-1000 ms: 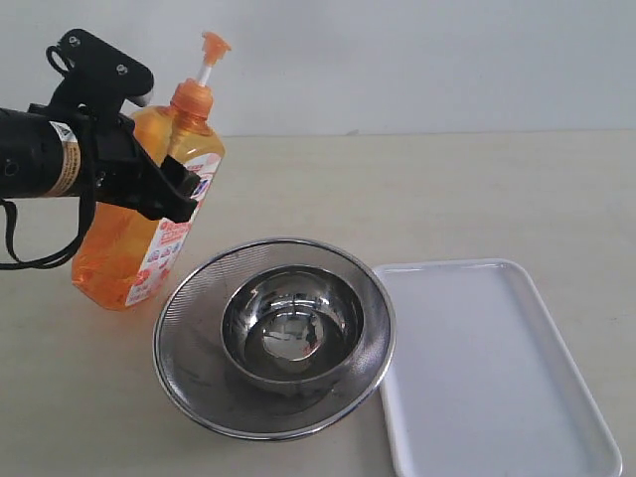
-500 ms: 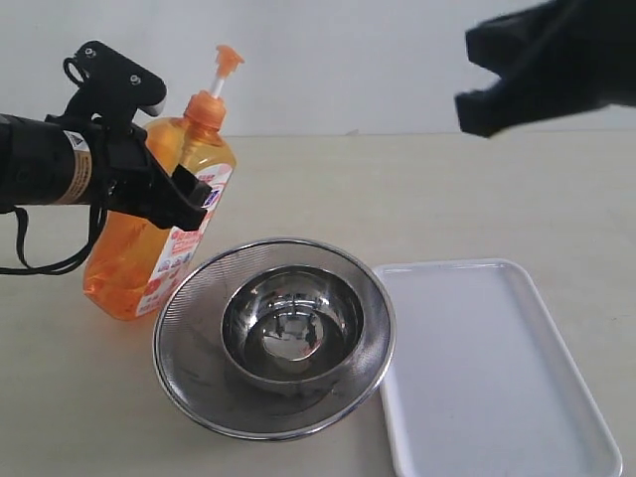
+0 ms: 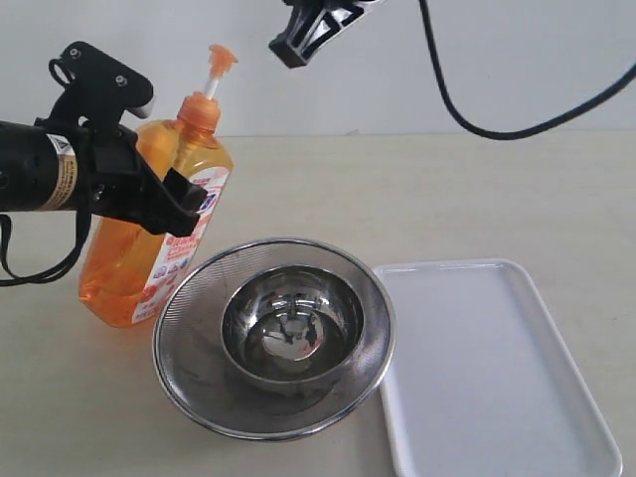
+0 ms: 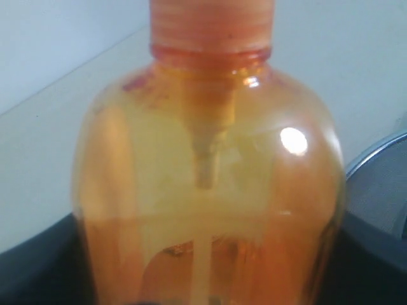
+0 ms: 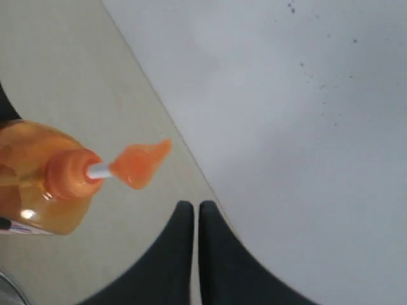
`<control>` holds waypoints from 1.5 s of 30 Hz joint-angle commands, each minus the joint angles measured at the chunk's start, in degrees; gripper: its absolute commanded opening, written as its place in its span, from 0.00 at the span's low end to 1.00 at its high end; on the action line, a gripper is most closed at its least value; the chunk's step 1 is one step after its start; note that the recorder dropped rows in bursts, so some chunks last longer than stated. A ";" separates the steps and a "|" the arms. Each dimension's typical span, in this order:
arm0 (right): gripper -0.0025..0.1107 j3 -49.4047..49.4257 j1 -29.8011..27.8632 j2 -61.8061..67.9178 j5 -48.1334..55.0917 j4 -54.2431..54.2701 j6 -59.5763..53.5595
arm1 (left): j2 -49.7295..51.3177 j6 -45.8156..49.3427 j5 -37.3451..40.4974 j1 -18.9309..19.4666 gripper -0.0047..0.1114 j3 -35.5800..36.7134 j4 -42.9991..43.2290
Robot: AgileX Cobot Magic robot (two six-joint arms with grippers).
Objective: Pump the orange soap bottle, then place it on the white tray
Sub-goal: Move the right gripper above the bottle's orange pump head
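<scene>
Gripping the orange soap bottle, tilted at the strainer's ten o'clock, with my left pincer; my closed right pincer has swung to the pump's two o'clock. Pumping looks imminent.

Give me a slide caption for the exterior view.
Left tool grips the tilted orange soap bottle beside a steel strainer; the shut right tool hovers near its pump head, white tray at right.

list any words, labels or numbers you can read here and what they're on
No text here is legible.
orange soap bottle label: blue and red print, too small and blurred to read.
sticker on the left arm: tiny print, unreadable.
white tray, steel bowl, mesh strainer: no markings seen.
</scene>
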 commanded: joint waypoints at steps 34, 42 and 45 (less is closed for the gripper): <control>0.02 -10.42 -1.63 11.79 5.84 10.88 -22.48 | -0.82 13.01 -6.57 -0.14 0.08 -1.68 0.12; 0.02 -10.42 -3.17 11.89 9.00 10.65 -22.48 | -0.82 13.01 -7.71 -0.14 0.08 -1.68 0.12; 0.02 -10.42 -3.17 12.03 8.99 10.65 -22.89 | -0.82 13.01 -7.86 -0.14 0.08 -1.68 0.12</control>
